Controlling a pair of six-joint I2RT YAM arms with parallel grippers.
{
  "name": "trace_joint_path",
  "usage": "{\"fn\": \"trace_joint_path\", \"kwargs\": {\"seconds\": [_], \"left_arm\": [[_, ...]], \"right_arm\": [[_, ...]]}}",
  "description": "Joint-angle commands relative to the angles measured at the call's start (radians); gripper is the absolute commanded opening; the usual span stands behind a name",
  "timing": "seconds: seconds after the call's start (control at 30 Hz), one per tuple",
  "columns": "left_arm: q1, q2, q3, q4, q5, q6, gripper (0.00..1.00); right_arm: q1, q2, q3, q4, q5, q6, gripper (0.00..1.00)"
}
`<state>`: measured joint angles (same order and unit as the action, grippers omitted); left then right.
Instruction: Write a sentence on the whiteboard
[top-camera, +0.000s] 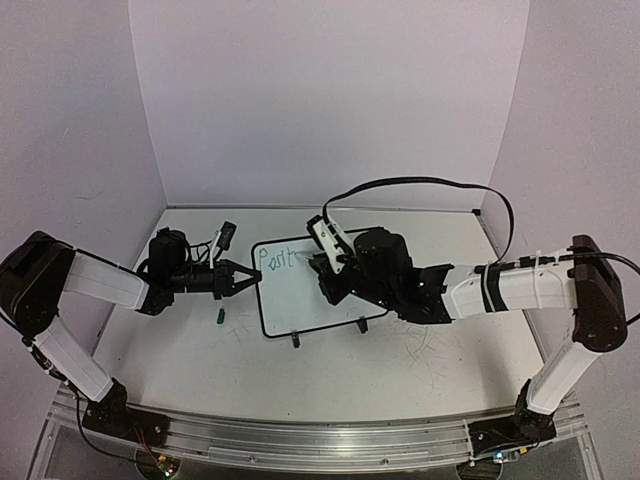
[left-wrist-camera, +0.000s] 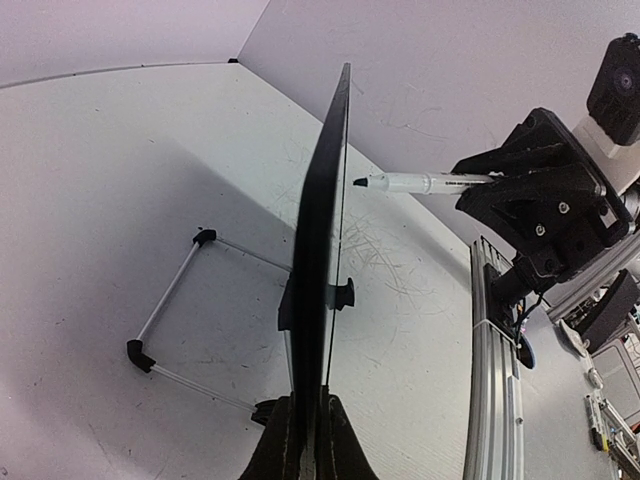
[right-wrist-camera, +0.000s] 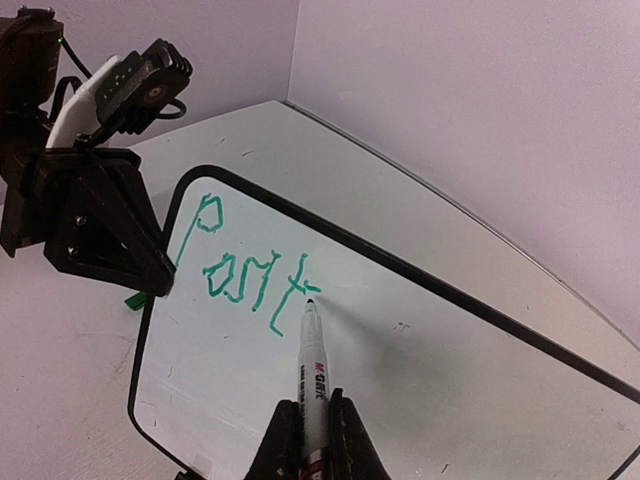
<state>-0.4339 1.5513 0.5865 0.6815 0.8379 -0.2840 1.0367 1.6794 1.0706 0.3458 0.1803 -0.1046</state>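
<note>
The whiteboard (top-camera: 310, 300) stands tilted on the table, black-rimmed. Green letters reading roughly "Posit" (top-camera: 277, 260) run along its top left; they also show in the right wrist view (right-wrist-camera: 245, 272). My left gripper (top-camera: 243, 281) is shut on the board's left edge, which is seen edge-on in the left wrist view (left-wrist-camera: 318, 260) between my fingers (left-wrist-camera: 310, 440). My right gripper (right-wrist-camera: 313, 440) is shut on a white marker (right-wrist-camera: 314, 365). The marker's tip is at the cross stroke of the last letter, at or just off the board (right-wrist-camera: 450, 380).
A small green marker cap (top-camera: 219, 317) lies on the table left of the board. The board's wire stand (left-wrist-camera: 170, 300) and black feet (top-camera: 296, 340) rest on the tabletop. Faint grey scribbles (top-camera: 420, 345) mark the table near the right arm. Walls enclose three sides.
</note>
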Motion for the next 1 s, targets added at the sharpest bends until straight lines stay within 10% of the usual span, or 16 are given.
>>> {"fn": "trace_joint_path", "kwargs": {"seconds": [0.0, 0.97], "left_arm": [[0.000, -0.040, 0.007, 0.050, 0.002, 0.033, 0.00], [0.000, -0.040, 0.007, 0.050, 0.005, 0.036, 0.00]], "right_arm": [[-0.003, 0.005, 0.018, 0.022, 0.000, 0.008, 0.00], [-0.003, 0.028, 0.038, -0.017, 0.045, 0.007, 0.00]]}}
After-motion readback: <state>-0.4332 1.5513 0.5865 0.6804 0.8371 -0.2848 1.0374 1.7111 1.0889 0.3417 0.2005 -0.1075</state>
